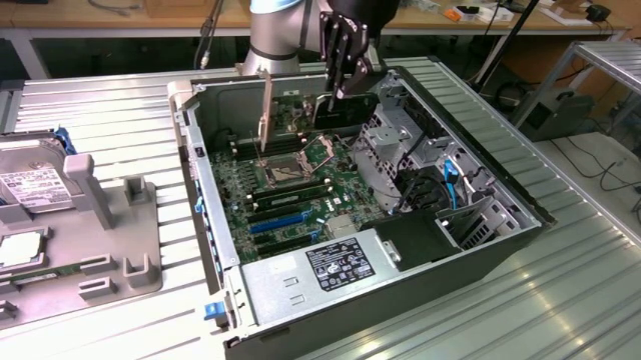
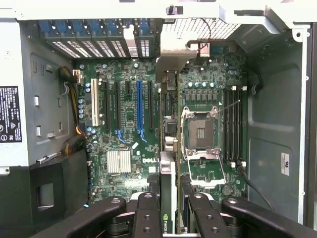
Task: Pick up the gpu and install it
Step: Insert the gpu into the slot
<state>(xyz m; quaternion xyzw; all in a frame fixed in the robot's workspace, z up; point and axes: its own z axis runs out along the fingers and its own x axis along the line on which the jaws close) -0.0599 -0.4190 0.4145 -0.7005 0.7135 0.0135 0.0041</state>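
Observation:
My gripper (image 1: 346,75) hangs over the far end of the open computer case (image 1: 200,187), shut on the gpu (image 1: 346,111). The card is a dark plate hanging below the fingers, above the motherboard (image 1: 300,172). In the wrist view the gpu (image 2: 167,148) appears edge-on between my two fingers (image 2: 147,213), and its silver bracket (image 2: 171,59) points toward the case's rear slot openings. It lines up between the blue expansion slot (image 2: 139,106) and the CPU socket (image 2: 200,131). The card is clear of the board.
A power supply (image 1: 341,266) with a black label fills the case's near end. Drive cages and blue cables (image 1: 451,187) line the exterior view's right side. A grey tray (image 1: 110,247) holding a hard drive (image 1: 30,184) lies at the exterior view's left.

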